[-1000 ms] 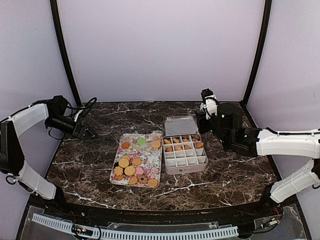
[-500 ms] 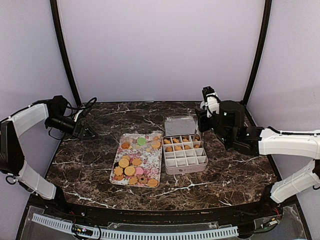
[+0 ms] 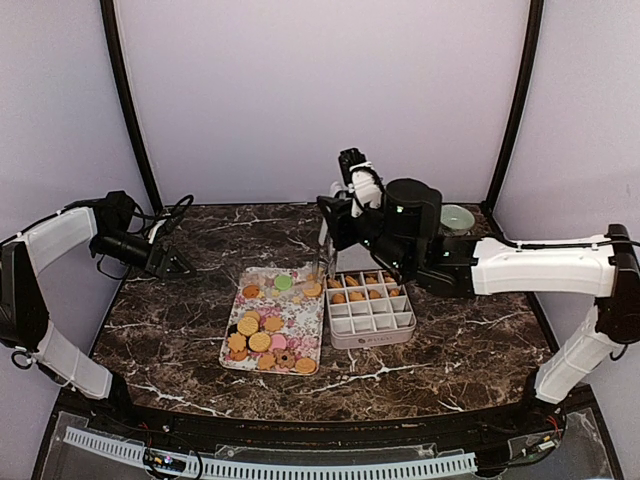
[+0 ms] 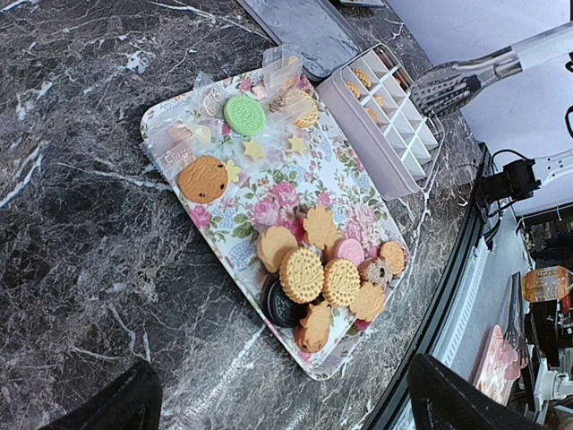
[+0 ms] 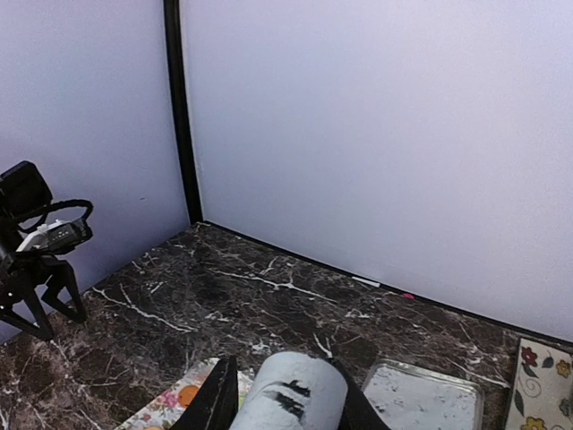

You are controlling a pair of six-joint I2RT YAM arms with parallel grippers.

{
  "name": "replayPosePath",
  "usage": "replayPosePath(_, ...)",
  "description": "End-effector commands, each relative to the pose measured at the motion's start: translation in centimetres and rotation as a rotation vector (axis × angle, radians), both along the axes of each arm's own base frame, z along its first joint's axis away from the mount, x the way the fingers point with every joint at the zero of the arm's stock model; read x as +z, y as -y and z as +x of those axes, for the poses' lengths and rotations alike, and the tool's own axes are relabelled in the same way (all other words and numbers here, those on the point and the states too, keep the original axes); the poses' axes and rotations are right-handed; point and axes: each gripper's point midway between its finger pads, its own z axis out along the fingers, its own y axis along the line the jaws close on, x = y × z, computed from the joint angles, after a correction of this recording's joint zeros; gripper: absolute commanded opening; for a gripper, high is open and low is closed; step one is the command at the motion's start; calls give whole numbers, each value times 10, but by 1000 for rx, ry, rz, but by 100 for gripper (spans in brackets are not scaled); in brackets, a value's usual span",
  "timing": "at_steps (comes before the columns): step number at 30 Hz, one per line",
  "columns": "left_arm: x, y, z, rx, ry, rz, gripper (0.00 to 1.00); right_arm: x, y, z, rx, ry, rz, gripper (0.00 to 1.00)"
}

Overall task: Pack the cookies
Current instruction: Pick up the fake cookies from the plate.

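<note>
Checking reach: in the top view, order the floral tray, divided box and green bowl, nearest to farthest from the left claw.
1. Floral tray, just right of the left claw.
2. Divided box, on the tray's far side.
3. Green bowl, back right corner.

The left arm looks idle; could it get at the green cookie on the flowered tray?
Probably yes: its open end effector faces the green cookie across bare marble, nothing between. The right end effector, holding tongs, hovers nearby and might crowd it.
</note>
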Motion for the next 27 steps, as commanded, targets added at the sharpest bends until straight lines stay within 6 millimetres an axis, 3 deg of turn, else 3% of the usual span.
replayPosePath(1, 8, -1, -1, 4, 15, -7, 98, 9, -64, -16, 132, 26, 61, 30)
replayPosePath(5, 9, -2, -3, 1, 25, 2, 98, -10, -110, -22, 208, 2, 50, 30)
replayPosePath(11, 9, -1, -4, 1, 23, -2, 98, -35, -147, -28, 262, -28, 32, 31)
replayPosePath(19, 9, -1, -3, 0, 23, -5, 98, -64, -163, -29, 272, -52, -16, 35)
replayPosePath(27, 8, -1, -3, -1, 19, -4, 98, -83, -163, -27, 249, -55, -65, 37)
